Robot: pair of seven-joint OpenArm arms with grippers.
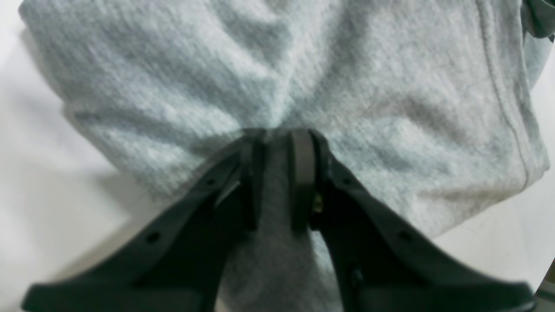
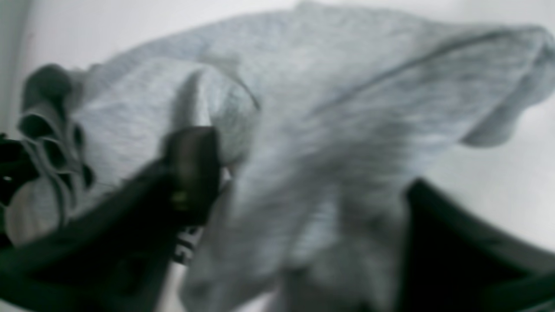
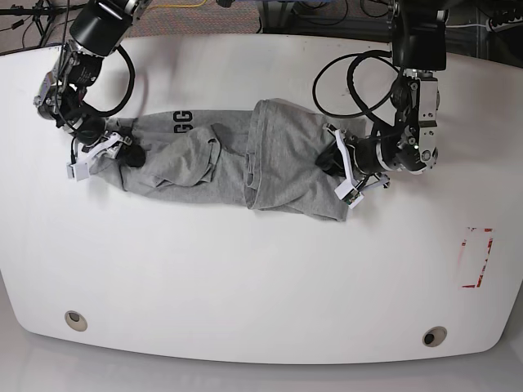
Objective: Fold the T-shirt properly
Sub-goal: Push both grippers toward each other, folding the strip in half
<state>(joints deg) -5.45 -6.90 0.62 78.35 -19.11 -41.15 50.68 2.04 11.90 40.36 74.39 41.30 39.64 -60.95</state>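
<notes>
White tabletop stretched under everything, cables trailing off its far edge. Across its upper middle lay the T-shirt, stretched sideways between my two arms. My left gripper was pressed nearly together on a fold of grey cloth, the fabric running down between its fingers. My right gripper stood part-spread with cloth bunched between its prongs; too blurred to tell whether it truly had a hold. I judged the step to be an early one: taking both ends of the shirt so it could be drawn flat. The next move would call for a sure pinch on the right side, then an even pull apart. The shirt looked heather-grey, soft and rumpled, one part doubled over the other, with black letters showing near its far edge.
</notes>
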